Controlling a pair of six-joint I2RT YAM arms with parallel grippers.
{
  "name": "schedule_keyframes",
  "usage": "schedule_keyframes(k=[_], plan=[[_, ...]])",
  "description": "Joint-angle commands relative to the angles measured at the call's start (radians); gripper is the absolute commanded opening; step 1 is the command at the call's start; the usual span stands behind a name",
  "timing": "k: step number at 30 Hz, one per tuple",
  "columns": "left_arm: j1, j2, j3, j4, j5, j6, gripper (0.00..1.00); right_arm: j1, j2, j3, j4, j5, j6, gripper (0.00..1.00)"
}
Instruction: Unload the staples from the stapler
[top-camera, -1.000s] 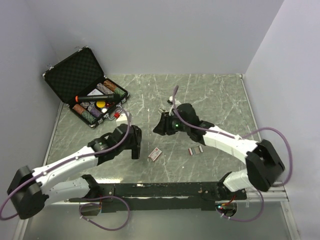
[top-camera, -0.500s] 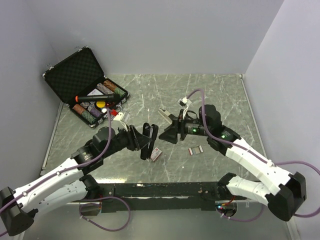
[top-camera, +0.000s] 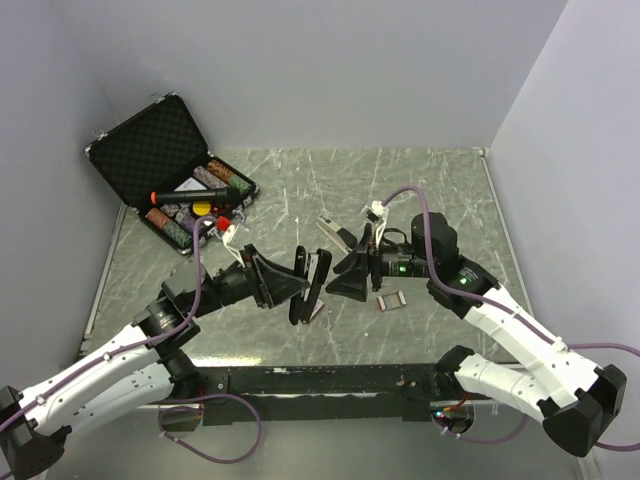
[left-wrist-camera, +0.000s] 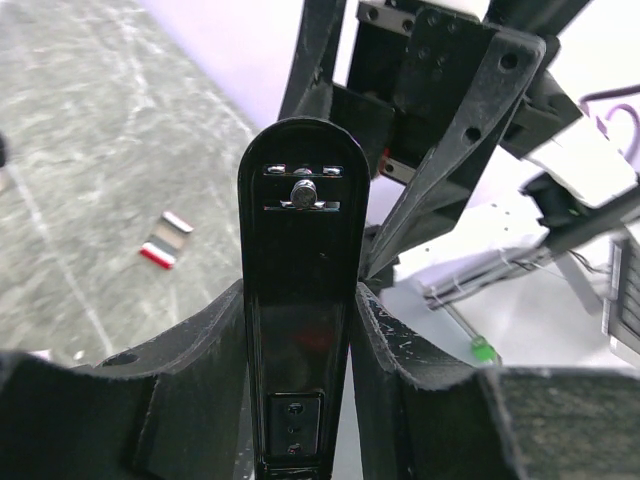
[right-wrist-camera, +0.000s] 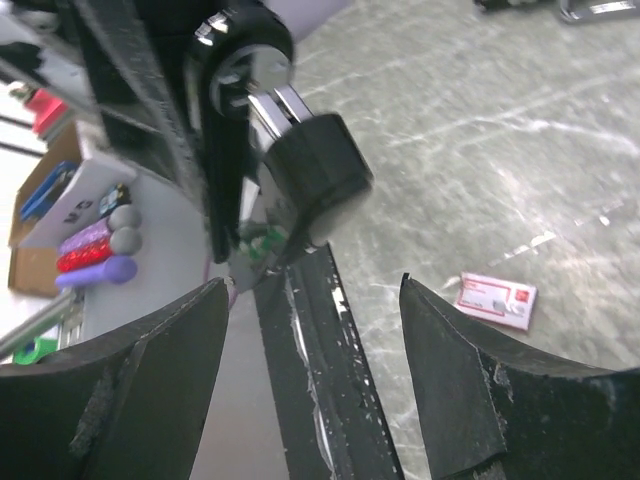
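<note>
from above, the left gripper (top-camera: 298, 281) is clamped on the black stapler (top-camera: 309, 288) and holds it up off the grey marbled table (top-camera: 440, 200), tilted steeply, one end aimed across at the other arm. holding it in the air this way gives the second arm room to work on it. the right gripper (top-camera: 342, 269) faces the stapler from just beside it, its jaws spread wide with nothing between them, lined up to close on the free end. one small pack of staples (top-camera: 391, 299) lies on the table just past the right gripper. an open black case (top-camera: 165, 160) of chips sits well apart at the far left corner.

the left wrist view shows why the grip looks sound: the stapler runs straight up the middle, both fingers (left-wrist-camera: 190, 385) pressing its flanks low down, so the upper half, with its chrome rivet plate, stands free. the right gripper looms just behind that free end, near it but apparently not touching.

in the right wrist view, the two wide-set fingers (right-wrist-camera: 150, 390) frame the stapler's rounded black end and the chrome rails behind it, with a gap on either side. a small red-and-white box (right-wrist-camera: 497, 298) lies on the table below. whether staples are inside the stapler cannot be told. the likely next move is to close on the free end and pull.
</note>
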Motion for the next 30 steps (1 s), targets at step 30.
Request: schedule_keyframes(k=[30], plan=[[-0.004, 0.021, -0.044, 0.332, 0.232, -0.055, 0.01, -0.003, -0.027, 0.033, 0.236, -0.200, 0.014, 0.55]])
